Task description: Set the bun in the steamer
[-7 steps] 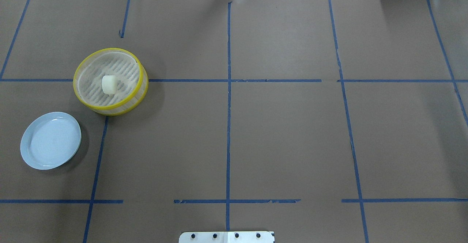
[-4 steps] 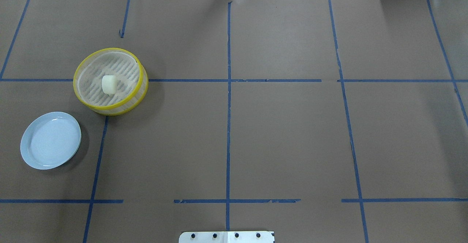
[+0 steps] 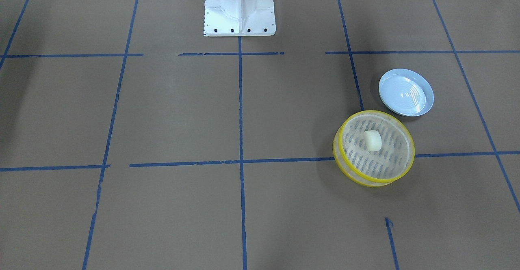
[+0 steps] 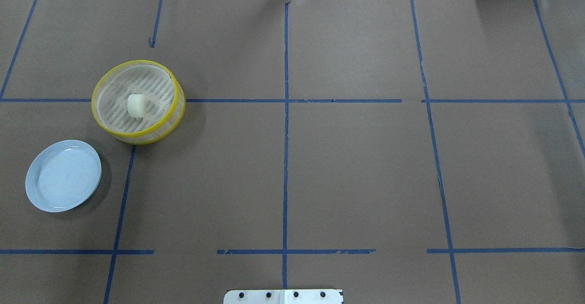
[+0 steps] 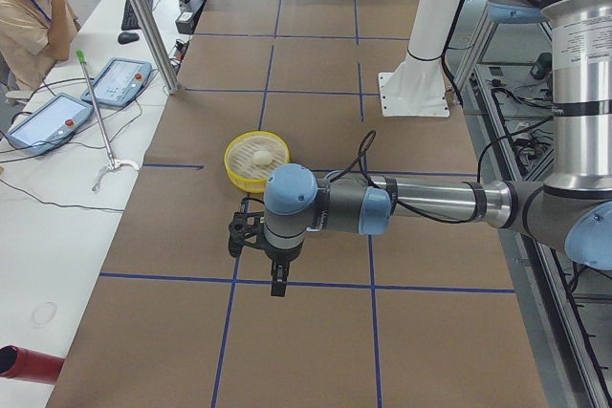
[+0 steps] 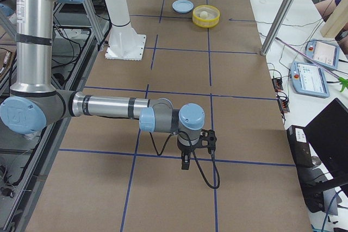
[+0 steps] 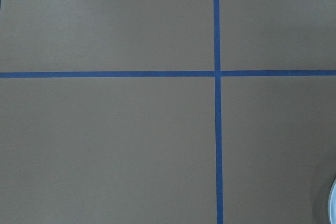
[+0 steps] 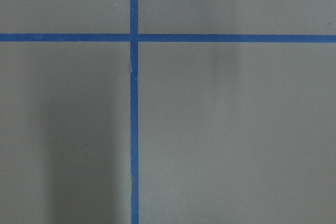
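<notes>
The bun (image 4: pixel 136 105) is sitting inside the steamer (image 4: pixel 151 132), near the middle of its slatted floor; the placing is looking done; the left gripper (image 5: pixel 278 284) and right gripper (image 6: pixel 186 162) are hanging well apart from it; I cannot tell whether these 2 are released or clenched.

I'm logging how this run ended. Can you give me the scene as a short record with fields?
bun: small cream-white rounded bun, lying on the slatted floor inside the steamer, near its middle
steamer: round yellow-rimmed steamer basket, on the robot's left half of the table
plate: pale blue round plate, beside the steamer, apart from it, nearer the robot
left gripper: above bare brown paper, away from the steamer; open or shut cannot be told
right gripper: likewise, at the table's far end
task: looks done
</notes>
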